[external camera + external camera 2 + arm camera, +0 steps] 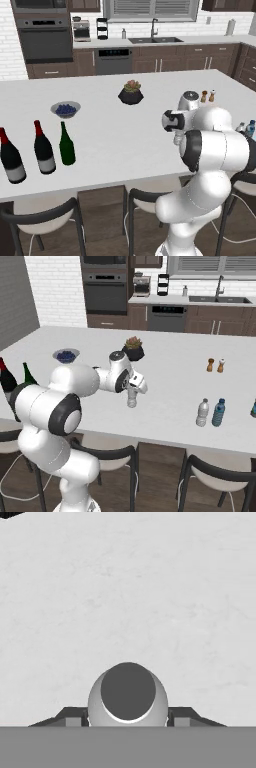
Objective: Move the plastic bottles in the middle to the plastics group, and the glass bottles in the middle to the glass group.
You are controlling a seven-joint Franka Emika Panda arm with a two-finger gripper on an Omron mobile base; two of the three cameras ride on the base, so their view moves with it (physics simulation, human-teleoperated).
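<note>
In the right base view my gripper [132,390] points down and is shut on the top of a small clear plastic bottle [131,399], held upright at mid-counter. In the hand view the bottle [128,692] sits between my fingers [75,715], seen from above. I cannot tell if its base touches the counter. The plastics group, a clear bottle [202,412] and a teal-blue one [218,412], stands to the right. The dark-green glass bottle [66,145] stands right beside the two black wine bottles [44,150] at the left.
A bowl of blueberries [65,108] and a potted plant [131,92] sit farther back on the white counter [110,130]. Salt and pepper shakers [215,365] stand behind the plastics group. Another small bottle [254,408] is at the right edge. Chairs [210,471] line the front.
</note>
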